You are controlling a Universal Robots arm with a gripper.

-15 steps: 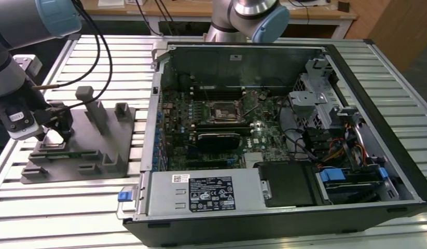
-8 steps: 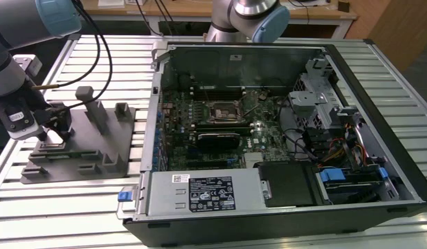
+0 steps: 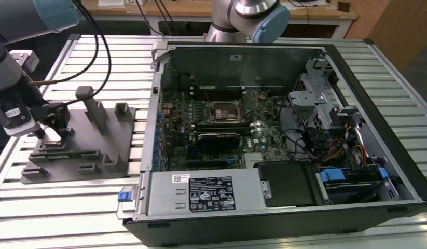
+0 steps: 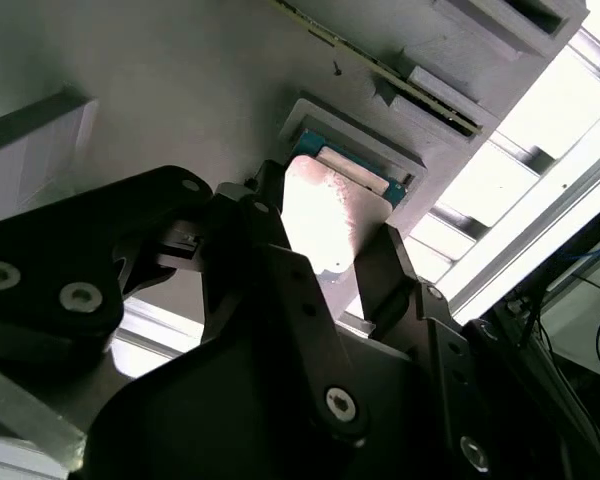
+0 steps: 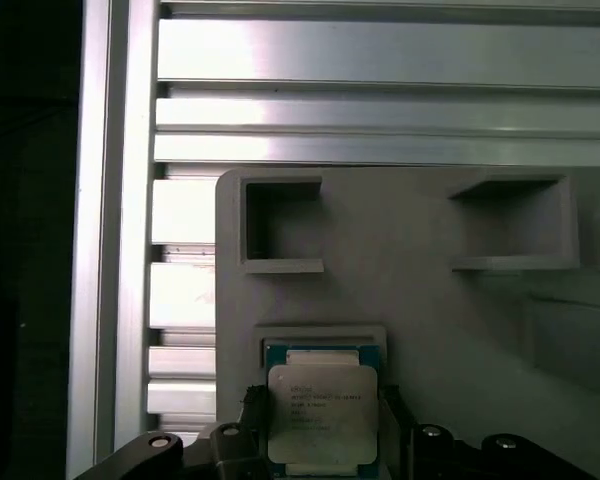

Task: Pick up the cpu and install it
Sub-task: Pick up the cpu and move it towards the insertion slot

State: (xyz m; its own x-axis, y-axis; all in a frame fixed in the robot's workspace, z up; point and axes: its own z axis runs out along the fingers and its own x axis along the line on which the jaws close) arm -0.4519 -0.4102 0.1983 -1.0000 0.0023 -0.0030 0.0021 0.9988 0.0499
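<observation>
Exterior view's left shows the gripper point(image 3: 59, 132) down at the grey fixture plate point(image 3: 95, 155). In the first wrist view its fingers point(image 5: 250, 415) pinch the cpu point(image 5: 322, 415) by two edges over its pocket. The motherboard socket point(image 3: 220, 111) is well apart, so the install is not yet done

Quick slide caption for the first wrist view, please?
Claw at small square silver-topped cpu in recess of grey plastic fixture plate, slotted aluminium table beyond.
</observation>
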